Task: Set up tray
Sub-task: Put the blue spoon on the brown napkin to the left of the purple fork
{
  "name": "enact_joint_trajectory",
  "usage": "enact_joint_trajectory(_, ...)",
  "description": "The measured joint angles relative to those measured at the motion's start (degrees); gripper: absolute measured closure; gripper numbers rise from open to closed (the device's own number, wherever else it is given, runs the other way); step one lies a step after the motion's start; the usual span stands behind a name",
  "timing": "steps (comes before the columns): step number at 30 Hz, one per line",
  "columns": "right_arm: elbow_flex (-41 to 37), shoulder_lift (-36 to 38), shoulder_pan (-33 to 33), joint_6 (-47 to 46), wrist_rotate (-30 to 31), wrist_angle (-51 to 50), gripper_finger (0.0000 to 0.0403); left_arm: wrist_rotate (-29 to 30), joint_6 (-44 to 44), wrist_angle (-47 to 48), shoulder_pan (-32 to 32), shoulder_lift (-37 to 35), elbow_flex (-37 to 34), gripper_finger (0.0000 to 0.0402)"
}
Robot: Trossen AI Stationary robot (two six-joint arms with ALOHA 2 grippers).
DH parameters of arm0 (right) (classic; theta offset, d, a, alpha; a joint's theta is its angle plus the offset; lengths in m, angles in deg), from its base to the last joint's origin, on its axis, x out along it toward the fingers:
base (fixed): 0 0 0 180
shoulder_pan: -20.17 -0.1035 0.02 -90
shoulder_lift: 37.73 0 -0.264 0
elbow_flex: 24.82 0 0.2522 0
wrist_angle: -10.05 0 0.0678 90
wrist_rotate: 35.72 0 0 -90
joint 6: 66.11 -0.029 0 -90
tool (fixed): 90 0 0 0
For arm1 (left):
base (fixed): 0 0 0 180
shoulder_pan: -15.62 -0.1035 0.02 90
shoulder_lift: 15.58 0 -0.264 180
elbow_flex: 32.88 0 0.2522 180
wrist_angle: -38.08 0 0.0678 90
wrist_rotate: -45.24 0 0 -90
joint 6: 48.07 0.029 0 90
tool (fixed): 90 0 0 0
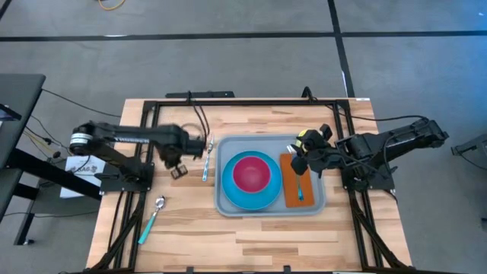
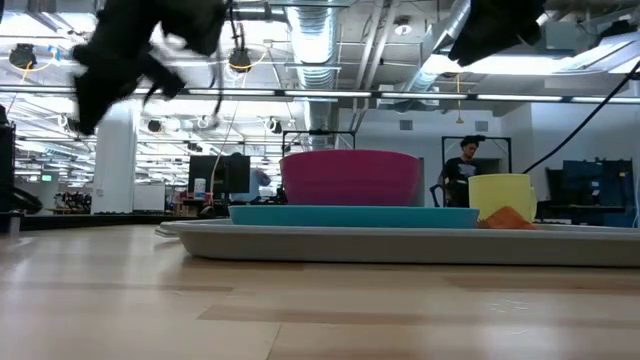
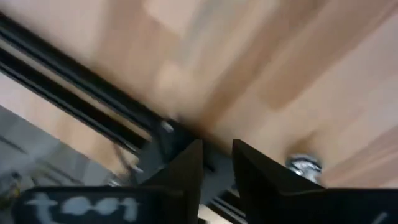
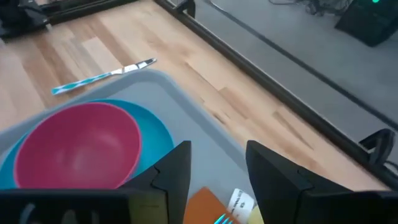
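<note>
A round pink bowl [image 4: 78, 146] sits on a round bright blue plate [image 4: 155, 134] inside the light grey-blue plastic tray [image 4: 186, 112]; beyond its rim lies a blue-handled metal utensil [image 4: 102, 76].

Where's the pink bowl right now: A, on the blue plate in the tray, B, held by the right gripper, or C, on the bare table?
A: the high view shows the pink bowl sitting on the blue plate inside the tray.

left claw [image 1: 180, 169] motion-blurred, yellow cup [image 1: 307, 138] half hidden under right claw [image 1: 303, 157]
</note>
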Motion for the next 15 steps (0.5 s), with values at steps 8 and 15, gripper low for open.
enact_joint_trajectory(8, 0.0, 0.0, 0.0, 2.0, 0.0, -0.1, 0.0252, -11.6, -22.3, -4.0, 14.5, 0.0, -13.7, 0.0306)
enact_joint_trajectory(15, 0.0, 0.0, 0.0, 3.3, 0.0, -0.1, 0.0254, -18.2, -38.4, -16.9, 31.9, -0.4, -14.7, 0.0305)
